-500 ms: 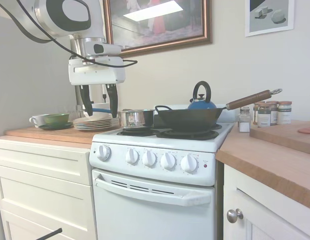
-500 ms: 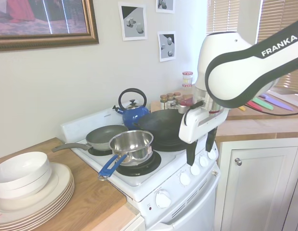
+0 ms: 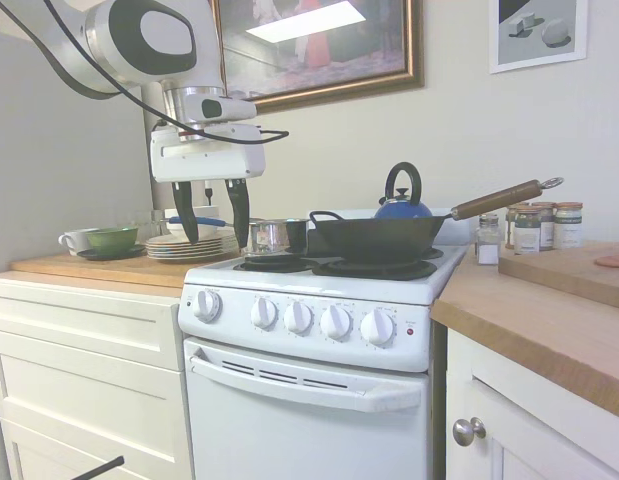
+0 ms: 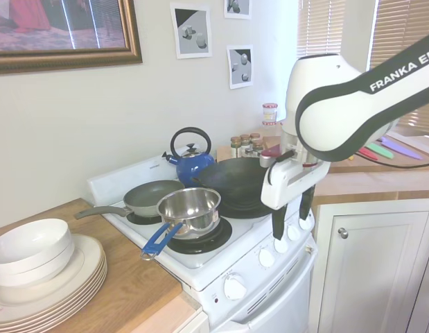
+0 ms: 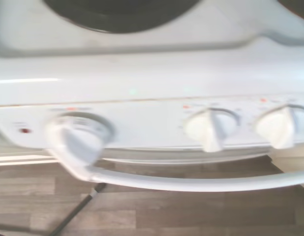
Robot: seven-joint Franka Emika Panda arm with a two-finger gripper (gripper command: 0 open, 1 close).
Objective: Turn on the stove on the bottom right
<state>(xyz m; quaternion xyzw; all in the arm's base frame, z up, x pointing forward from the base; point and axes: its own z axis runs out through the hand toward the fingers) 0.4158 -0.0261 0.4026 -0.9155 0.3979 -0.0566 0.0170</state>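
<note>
The stove [image 3: 319, 370] is a small white range with a row of round white knobs [image 3: 298, 317] and a red dot [image 3: 410, 331] on its front panel. My gripper [image 3: 211, 212] hangs open and empty, fingers pointing down, in front of the panel and above knob height. In the second exterior view the gripper [image 4: 292, 215] stands before the knobs [image 4: 295, 233] at the wok end of the stove [image 4: 200, 267]. The blurred wrist view shows three knobs [image 5: 210, 129], the red dot [image 5: 25, 130] and the oven door handle [image 5: 191, 183].
On the burners stand a black wok [image 3: 379, 238], a blue kettle [image 3: 403, 205], a steel saucepan [image 4: 190, 208] with a blue handle and a frying pan [image 4: 153, 196]. Stacked plates with a bowl [image 4: 34, 253] sit on the wooden counter. Spice jars [image 3: 534, 228] stand beyond the wok.
The gripper has shifted sideways along the stove front, to the right in the first exterior view, still open. Nothing else has moved.
</note>
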